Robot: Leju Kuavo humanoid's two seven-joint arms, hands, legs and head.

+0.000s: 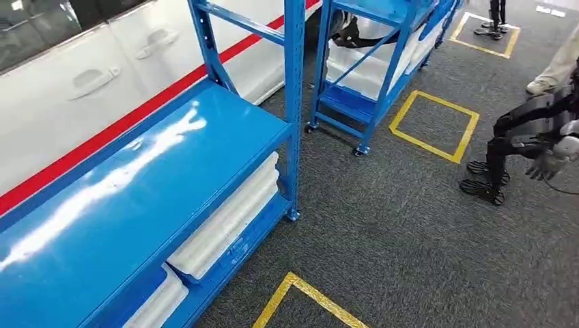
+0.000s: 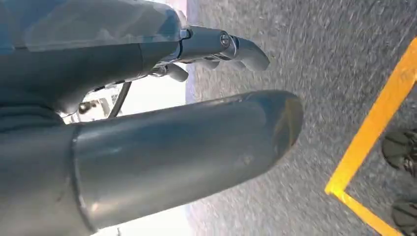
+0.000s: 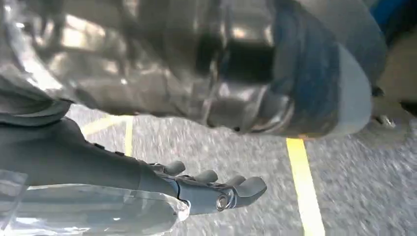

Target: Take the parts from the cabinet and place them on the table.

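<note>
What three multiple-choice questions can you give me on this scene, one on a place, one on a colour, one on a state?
1. Where do the white parts lie in the near blue rack?
A. On its top shelf
B. On the lower shelves, under the top shelf
C. On the carpet beside it

2. What colour are the square floor markings?
A. Yellow
B. Green
C. White

3. What is the left hand doing?
A. Holding a white part
B. Holding nothing, fingers apart
C. Pressing on the shelf

Answers:
1. B: the white parts sit stacked below the bare, shiny top shelf.
2. A: the floor markings are yellow lines on grey carpet.
3. B: the left hand hangs over the carpet with nothing between thumb and fingers.
</note>
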